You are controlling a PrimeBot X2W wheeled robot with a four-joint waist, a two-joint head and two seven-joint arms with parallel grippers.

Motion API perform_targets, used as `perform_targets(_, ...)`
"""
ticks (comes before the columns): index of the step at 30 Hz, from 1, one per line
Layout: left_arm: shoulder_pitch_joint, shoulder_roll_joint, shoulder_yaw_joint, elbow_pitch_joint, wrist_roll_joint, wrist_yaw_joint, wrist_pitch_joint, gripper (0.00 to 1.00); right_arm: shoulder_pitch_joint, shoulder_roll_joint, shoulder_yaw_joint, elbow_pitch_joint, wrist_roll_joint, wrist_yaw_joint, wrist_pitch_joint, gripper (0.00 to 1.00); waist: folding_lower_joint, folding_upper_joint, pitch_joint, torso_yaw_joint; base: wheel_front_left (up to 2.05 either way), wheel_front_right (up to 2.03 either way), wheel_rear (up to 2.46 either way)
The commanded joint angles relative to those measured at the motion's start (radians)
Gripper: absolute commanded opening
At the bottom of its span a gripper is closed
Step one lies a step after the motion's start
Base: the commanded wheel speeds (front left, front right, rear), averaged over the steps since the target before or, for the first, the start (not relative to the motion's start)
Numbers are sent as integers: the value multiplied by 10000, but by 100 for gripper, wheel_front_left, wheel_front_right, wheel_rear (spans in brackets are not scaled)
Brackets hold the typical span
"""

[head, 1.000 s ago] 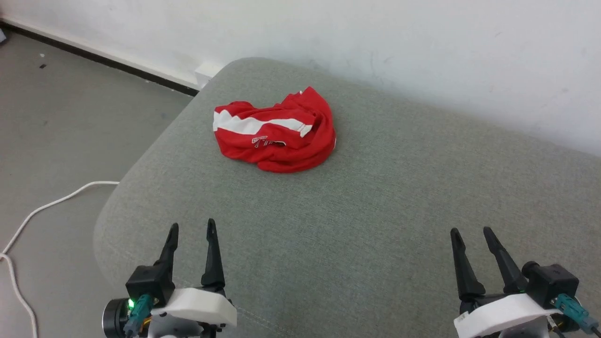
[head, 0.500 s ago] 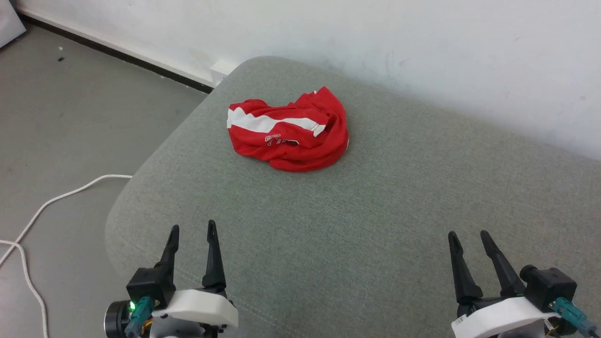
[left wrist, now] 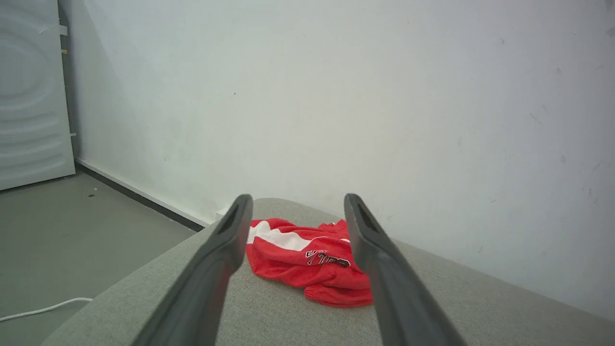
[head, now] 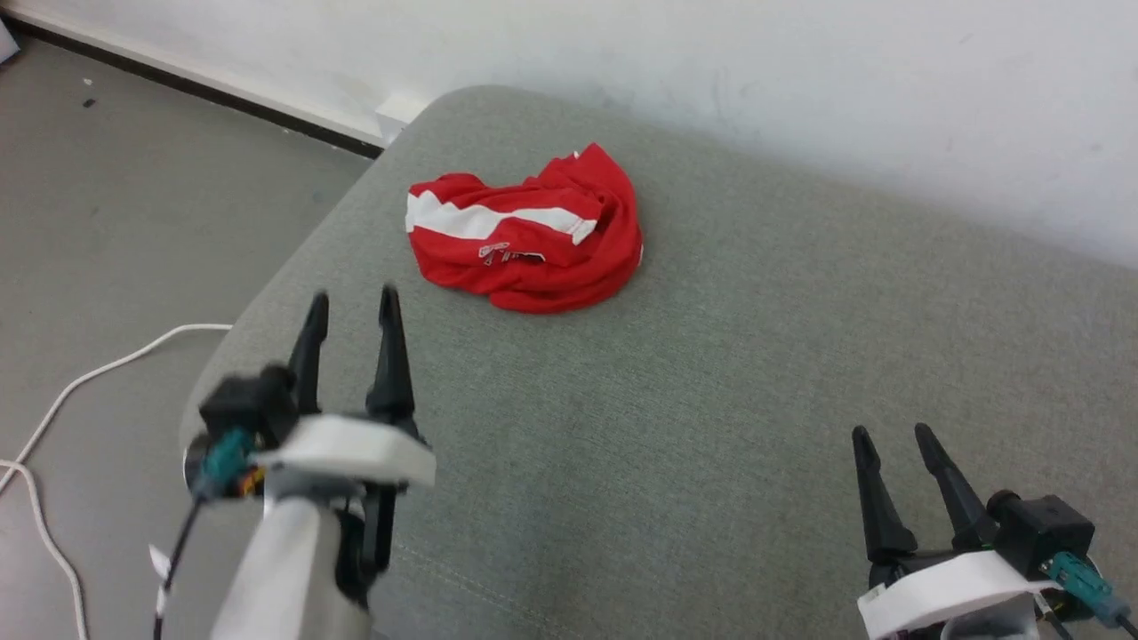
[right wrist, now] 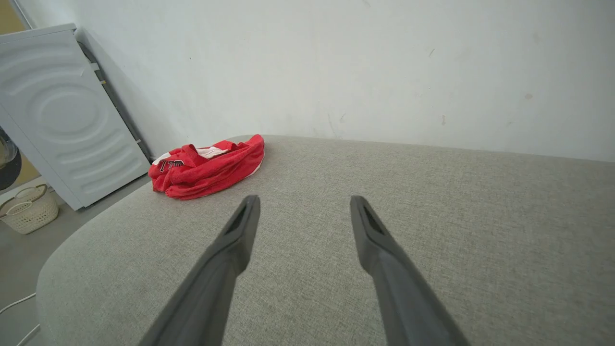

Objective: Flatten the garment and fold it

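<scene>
Left hand (head: 353,295) hovers, jaws apart.

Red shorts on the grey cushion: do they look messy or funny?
Yes. The red shorts lie scrunched in a heap near the far left corner of the grey cushion, their white band bent and the print half hidden by folds. Nothing looks torn or spilled.

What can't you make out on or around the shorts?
The left pincer: blurred in head view.
Print on the garment: creased, too small to read in head view.
Side edges of the garment: left wrist view, behind that pincer's fingers.
The basket: right wrist view, cut by left edge.
</scene>
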Motion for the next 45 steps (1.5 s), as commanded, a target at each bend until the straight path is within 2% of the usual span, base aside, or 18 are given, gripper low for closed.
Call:
perform_targets(1,-576,99,44,341,-139,-206,22,100,-198,22,-25,-29,-151,-21,-47,100,0,0,466,-372,0,0,0)
perform_targets(6,-2855,318,632,2025,-1232,-748,925,100,-633,22,-157,-189,-662,-21,41,100,0,0,1548,-1135,0,0,0)
perform_targets(9,-3915,599,807,3117,-1821,-993,2224,100,-880,22,-272,-399,-918,-21,201,100,0,0,2199,-1656,0,0,0)
perform_targets(11,-4470,741,964,3702,-2200,-986,3120,100,-986,22,-373,-561,-1038,-21,295,100,0,0,2585,-1947,0,0,0)
perform_targets(17,-5448,1053,1092,4668,-2809,-869,5241,100,-1144,22,-569,-904,-1172,-21,452,100,0,0,3396,-2463,0,0,0)
perform_targets(21,-5808,1212,995,5144,-2920,-615,6432,100,-1179,22,-601,-1047,-1146,-21,482,100,0,0,3779,-2673,0,0,0)
perform_targets(27,-5919,1232,747,5311,-2867,-182,7525,100,-1387,22,-600,-1169,-1145,-21,465,100,0,0,4211,-2759,0,0,0)
perform_targets(31,-5807,1225,643,5330,-2848,-30,7836,100,-1540,22,-580,-1133,-1115,-21,447,100,0,0,4308,-2754,0,0,0)
perform_targets(32,-5788,1238,645,5262,-2824,-17,7707,42,-1570,22,-568,-1115,-1105,-21,439,100,0,0,4308,-2745,0,0,0)
perform_targets(33,-5768,1233,682,5178,-2831,-31,7495,0,-1590,22,-555,-1090,-1094,-21,429,100,0,0,4288,-2730,0,0,0)
perform_targets(40,-5967,1367,698,4548,-2582,-376,5765,0,-1569,22,-311,-696,-865,-21,320,100,0,0,3718,-2567,0,0,0)
perform_targets(45,-6556,1616,607,3869,-2279,-687,4617,0,-1587,22,-8,-263,-547,-21,177,100,0,0,2946,-2704,0,0,0)
